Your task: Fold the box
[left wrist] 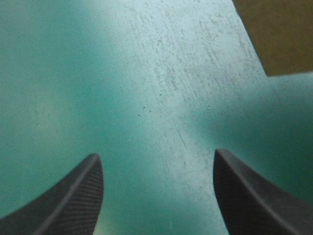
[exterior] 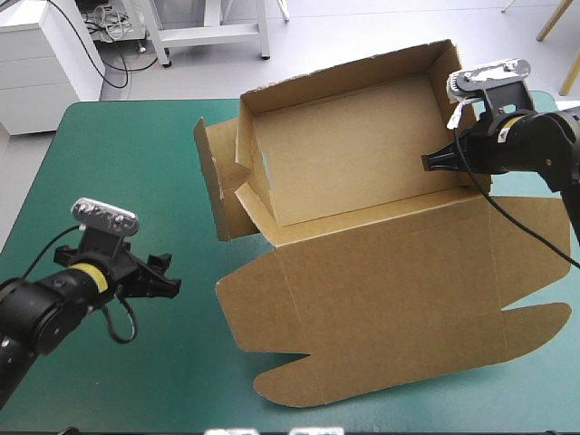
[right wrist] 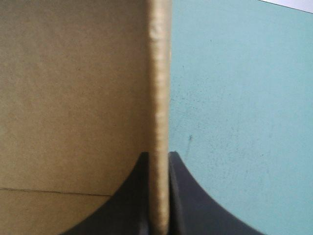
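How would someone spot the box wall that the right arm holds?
On the teal-green table, the brown box stands toward the far edge as an open tray, lid flat in front. Look at its right end wall: it alone has the right gripper's black fingers shut on its edge.

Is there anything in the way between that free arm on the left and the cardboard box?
Nothing visible. Only bare cover lies between the open left gripper and the box; the right gripper is shut on one wall.

White cabinet [exterior: 36, 63] on pale floor [exterior: 317, 36]
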